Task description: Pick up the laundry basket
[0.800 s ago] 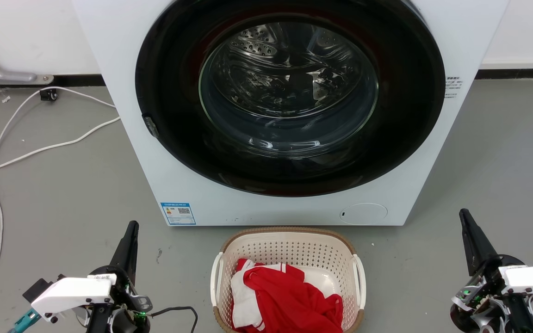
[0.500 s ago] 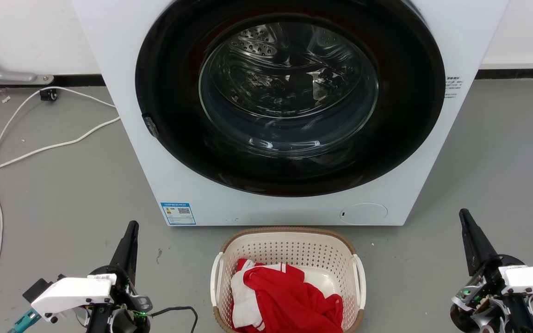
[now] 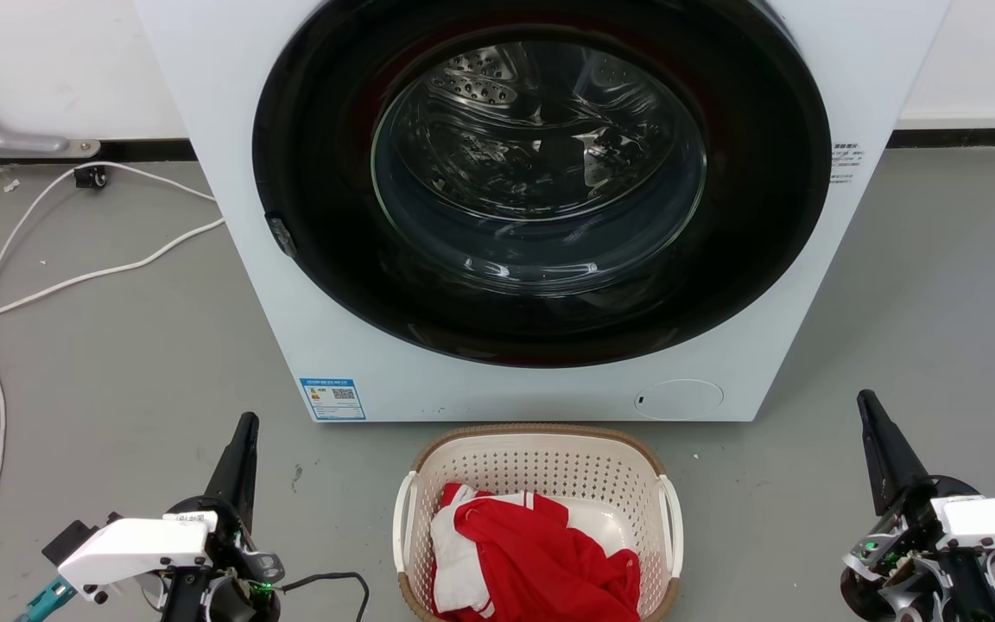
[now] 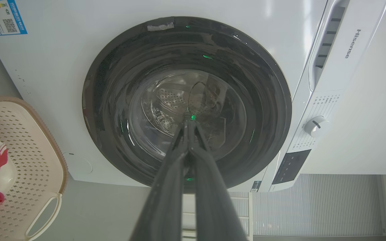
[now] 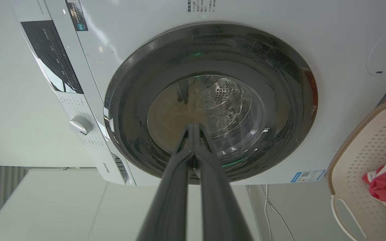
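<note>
The laundry basket (image 3: 541, 462) is cream plastic with perforated walls, a brown rim and white side handles. It stands on the grey floor just in front of the washing machine, with red and white clothing (image 3: 532, 561) inside. My left gripper (image 3: 247, 423) is at the lower left, well to the basket's left, shut and empty. At the lower right my right gripper (image 3: 865, 399) is also shut and empty, far from the basket's right handle (image 3: 673, 527). The left wrist view has the basket (image 4: 28, 160) at its left edge and the left gripper (image 4: 189, 123) with tips together. In the right wrist view the basket (image 5: 367, 150) is at the right edge, and the right gripper (image 5: 193, 126) is shut.
A white washing machine (image 3: 230, 173) with a closed round dark door (image 3: 541, 173) rises directly behind the basket. White cables (image 3: 74, 276) trail over the floor at the left. Open grey floor lies on both sides of the basket.
</note>
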{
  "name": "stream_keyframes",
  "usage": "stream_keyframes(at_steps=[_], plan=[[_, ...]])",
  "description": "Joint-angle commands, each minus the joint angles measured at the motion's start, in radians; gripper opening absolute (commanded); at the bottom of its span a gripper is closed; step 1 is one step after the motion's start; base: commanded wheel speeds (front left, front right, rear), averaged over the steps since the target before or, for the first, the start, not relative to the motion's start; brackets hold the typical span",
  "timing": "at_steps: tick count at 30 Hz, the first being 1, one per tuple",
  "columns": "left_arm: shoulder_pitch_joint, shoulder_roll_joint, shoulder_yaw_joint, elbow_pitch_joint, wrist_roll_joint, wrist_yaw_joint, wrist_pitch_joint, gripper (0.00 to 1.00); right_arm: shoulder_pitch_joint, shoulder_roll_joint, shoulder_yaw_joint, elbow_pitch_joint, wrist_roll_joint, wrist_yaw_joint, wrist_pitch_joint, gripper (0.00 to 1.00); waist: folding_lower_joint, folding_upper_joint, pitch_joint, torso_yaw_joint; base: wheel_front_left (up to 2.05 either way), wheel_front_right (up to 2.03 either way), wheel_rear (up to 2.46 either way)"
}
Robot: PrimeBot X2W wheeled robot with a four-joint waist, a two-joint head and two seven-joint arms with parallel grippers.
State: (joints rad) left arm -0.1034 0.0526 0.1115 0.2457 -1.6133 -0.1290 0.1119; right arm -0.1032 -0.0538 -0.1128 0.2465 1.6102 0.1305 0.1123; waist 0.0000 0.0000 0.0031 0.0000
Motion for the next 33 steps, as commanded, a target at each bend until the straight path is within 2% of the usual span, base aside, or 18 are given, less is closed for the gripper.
stream_keyframes(at_steps=[1, 14, 15, 26, 33], plan=[[-0.011, 0.0, 0.003, 0.001, 0.005, -0.003, 0.003, 0.0, -0.012, 0.003, -0.001, 0.001, -0.002, 0.0, 0.002, 0.0, 0.0, 0.0, 0.0, 0.0, 0.0, 0.0, 0.0], [-0.011, -0.001, 0.004, 0.001, 0.006, -0.003, 0.004, 0.0, -0.012, 0.004, -0.002, 0.001, -0.003, 0.0, 0.002, 0.0, 0.0, 0.0, 0.0, 0.0, 0.0, 0.0, 0.0], [0.0, 0.0, 0.001, 0.0, 0.0, 0.0, 0.0, 1.0, 0.0, 0.0, -0.001, 0.0, 0.0, 0.0, 0.001, 1.0, 0.0, 0.0, 0.0, 0.0, 0.0, 0.0, 0.0], [0.011, 0.0, -0.037, -0.01, 0.038, 0.001, -0.046, 1.0, 0.02, 0.001, 0.042, -0.017, -0.025, 0.0, -0.045, 1.0, 0.0, 0.0, 0.001, 0.002, 0.0, 0.0, 0.0], [0.006, 0.0, -0.043, -0.044, 0.172, 0.0, -0.079, 1.0, 0.022, 0.001, 0.047, -0.04, -0.166, 0.0, -0.078, 1.0, 0.0, 0.0, 0.004, 0.005, 0.0, 0.0, 0.0]])
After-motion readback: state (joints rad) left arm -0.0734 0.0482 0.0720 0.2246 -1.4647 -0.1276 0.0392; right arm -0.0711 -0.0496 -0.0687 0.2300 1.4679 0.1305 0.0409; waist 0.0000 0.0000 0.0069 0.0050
